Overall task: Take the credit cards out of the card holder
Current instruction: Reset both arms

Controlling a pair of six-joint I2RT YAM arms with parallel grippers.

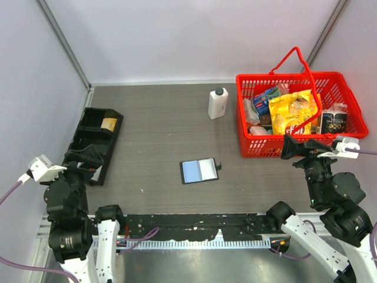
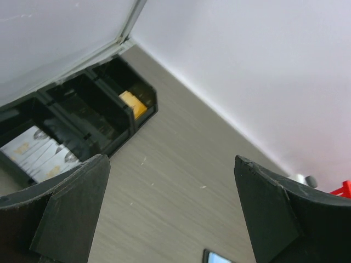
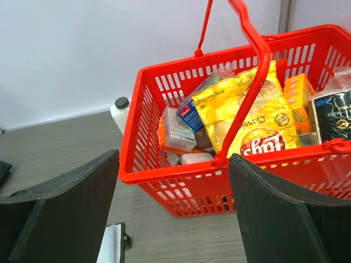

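Station check, top view, 12 o'clock taken as away from the arm bases.

9 o'clock: one black compartment tray [image 1: 97, 135] lies along the left wall, at the table [image 1: 159, 118] edge. Its far compartment holds one yellow-orange piece [image 2: 133, 104]; I cannot tell what it is. A nearer compartment holds pale printed items, too small to identify.

8 o'clock: the left end effector [image 2: 173, 216] hangs over the tray's near end. Its fingers are spread wide, with bare table showing between them.

Centre, slightly toward 6 o'clock: one card holder [image 1: 199, 171] lies opened flat on the table, its snap tab on the 3 o'clock edge. The credit cards [image 1: 191, 171] sit inside it. I count one light blue face on the left half and one white face on the right half. Whether more are stacked under them I cannot tell. There is open table on all four sides of the holder. It is well apart from the tray, the bottle and the basket, and neither arm is over it.

12 to 1 o'clock: one white bottle [image 1: 217, 103] with a dark cap stands upright, near the back wall and just left of the basket.

2 o'clock: one red basket [image 1: 265, 147] sits close to the right wall with its handle standing up. It is packed with one yellow chip bag [image 1: 291, 112], one dark packet and several smaller packs I cannot count.

3 to 4 o'clock: the right end effector [image 3: 173, 205] is at the basket's near side, fingers spread wide and gripping nothing. I cannot tell whether it touches the rim.
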